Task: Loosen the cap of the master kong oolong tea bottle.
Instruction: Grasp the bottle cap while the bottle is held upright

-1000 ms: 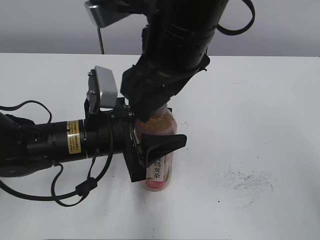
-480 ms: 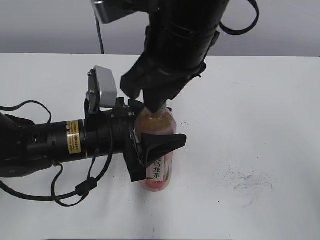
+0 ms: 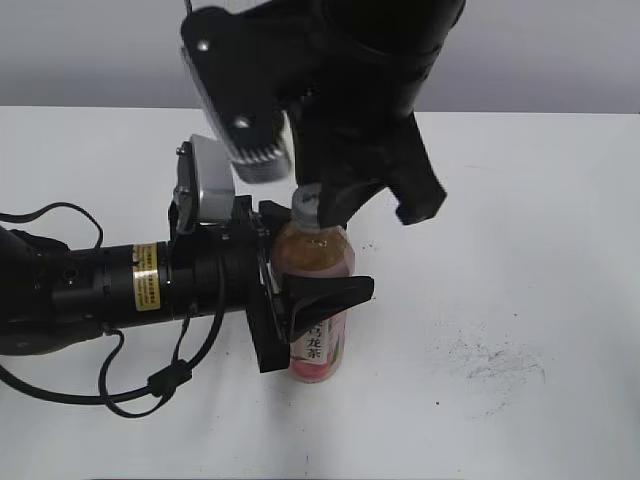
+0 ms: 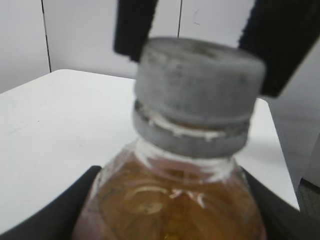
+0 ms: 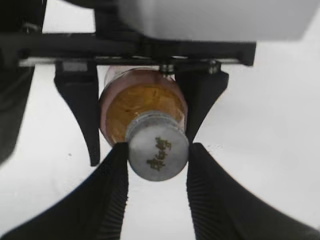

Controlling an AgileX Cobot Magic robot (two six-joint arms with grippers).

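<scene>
The master kong oolong tea bottle point(image 3: 318, 330) stands upright on the white table, amber tea above a pink label with a white strip of characters. My left gripper point(image 3: 315, 258) is shut on its shoulder, its fingers point(image 4: 75, 212) on both sides of the bottle body point(image 4: 170, 200). The grey-white cap point(image 3: 305, 204) sits on the neck; it also shows in the left wrist view point(image 4: 197, 80). My right gripper point(image 5: 157, 159) comes down from above, and its ribbed fingertips point(image 5: 117, 170) touch both sides of the cap point(image 5: 157, 152), whose dark logo faces up.
The white table point(image 3: 520, 200) runs back to a grey wall. Dark smudges point(image 3: 495, 362) mark it right of the bottle. The left arm's black cable point(image 3: 150, 385) loops at the front left. The right arm's wrist camera point(image 3: 235, 90) hangs over the left gripper.
My right gripper has turned about the cap; its wrist camera swung round to the left, and the cap now shows in the exterior view. The left gripper and the bottle stayed still.
</scene>
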